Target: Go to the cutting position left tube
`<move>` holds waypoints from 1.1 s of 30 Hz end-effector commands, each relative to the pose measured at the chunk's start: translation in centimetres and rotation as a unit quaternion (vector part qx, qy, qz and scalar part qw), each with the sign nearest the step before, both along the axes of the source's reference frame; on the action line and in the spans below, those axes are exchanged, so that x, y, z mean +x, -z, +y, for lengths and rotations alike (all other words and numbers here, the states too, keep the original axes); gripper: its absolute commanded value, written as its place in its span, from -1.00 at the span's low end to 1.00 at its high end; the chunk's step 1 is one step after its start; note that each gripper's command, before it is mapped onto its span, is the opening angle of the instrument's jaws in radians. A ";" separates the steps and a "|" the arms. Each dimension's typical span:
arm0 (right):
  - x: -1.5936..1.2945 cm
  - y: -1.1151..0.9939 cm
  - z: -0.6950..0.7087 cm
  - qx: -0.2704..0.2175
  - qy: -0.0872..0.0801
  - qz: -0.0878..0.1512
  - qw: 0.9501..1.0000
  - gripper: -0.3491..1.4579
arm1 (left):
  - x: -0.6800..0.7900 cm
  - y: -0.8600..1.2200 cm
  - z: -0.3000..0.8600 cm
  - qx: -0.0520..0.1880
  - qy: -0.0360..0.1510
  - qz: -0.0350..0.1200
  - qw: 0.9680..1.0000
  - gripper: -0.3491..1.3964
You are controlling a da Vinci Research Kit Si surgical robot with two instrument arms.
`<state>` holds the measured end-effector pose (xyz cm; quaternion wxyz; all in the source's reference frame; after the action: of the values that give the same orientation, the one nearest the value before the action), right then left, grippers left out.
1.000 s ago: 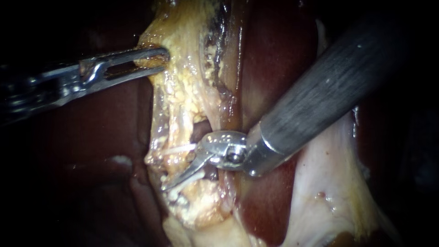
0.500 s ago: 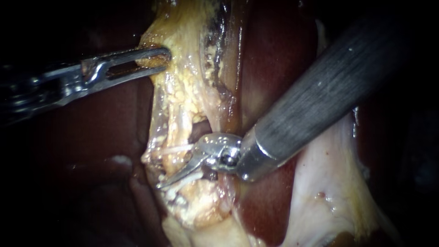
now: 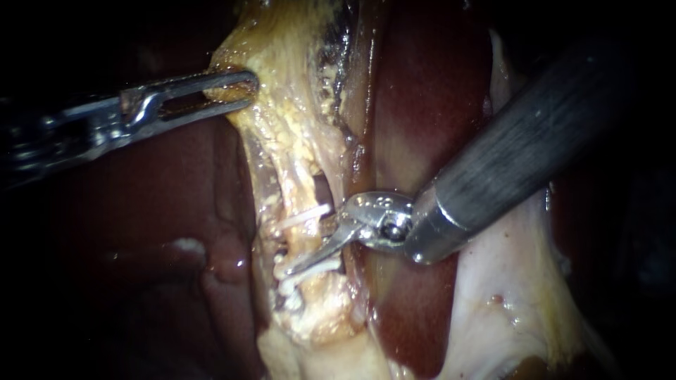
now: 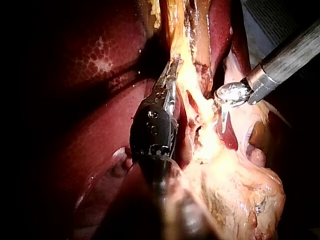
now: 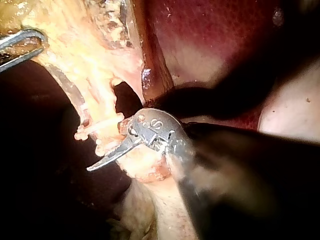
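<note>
A pale yellow tube point(image 3: 294, 243) runs down the middle of the endoscope view, left of a dark gap. It carries an upper white clip point(image 3: 304, 214) and a lower white clip point(image 3: 310, 269). My right instrument point(image 3: 301, 255) comes in from the upper right. Its thin curved blades are open at the stretch between the clips, one blade lying in front of the tube. The right wrist view shows that blade point(image 5: 107, 157) just below a clip point(image 5: 102, 127). My left instrument point(image 3: 243, 88) has its slotted jaws shut on the yellow fatty tissue point(image 3: 282, 119) higher up, holding it taut.
Dark red liver point(image 3: 148, 204) lies to the left of the tube and behind it point(image 3: 422, 105). The pale gallbladder wall point(image 3: 507, 281) spreads under the right shaft. A frayed yellow lump of tissue point(image 3: 317, 309) sits below the clips.
My right instrument has shifted right and slightly up. The clipped tube has swung right with it and now stands straighter. The left instrument has kept its hold almost unmoved.
</note>
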<state>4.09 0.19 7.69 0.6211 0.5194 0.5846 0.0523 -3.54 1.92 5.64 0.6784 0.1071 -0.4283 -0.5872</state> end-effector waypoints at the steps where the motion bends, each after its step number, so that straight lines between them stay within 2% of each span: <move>1: 0.00 0.01 -0.01 0.000 0.004 0.002 1.000 0.75 | 0.00 0.00 0.00 0.000 0.000 0.000 1.000 -1.00; 10: 0.06 0.01 -0.05 0.020 0.049 0.013 0.999 0.75 | -0.03 0.00 0.01 0.000 0.001 0.000 1.000 -1.00; 18: 0.28 0.02 -0.03 0.018 0.077 0.031 0.996 0.73 | -0.04 0.00 0.02 0.000 0.001 0.000 1.000 -1.00; 23: 0.39 0.05 -0.04 0.017 0.085 0.037 0.996 0.73 | -0.03 -0.01 0.02 0.000 0.001 0.000 1.000 -1.00; 27: 0.46 0.11 -0.09 0.020 0.081 0.041 0.996 0.73 | -0.03 -0.01 0.02 0.000 0.001 0.000 1.000 -1.00; 33: 0.55 0.12 -0.14 0.041 0.080 0.036 0.995 0.73 | -0.04 -0.01 0.02 0.000 0.001 0.001 1.000 -1.00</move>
<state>4.64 0.05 7.57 0.5795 0.5930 0.5589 0.0115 -3.59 1.94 5.65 0.6780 0.1068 -0.4280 -0.5879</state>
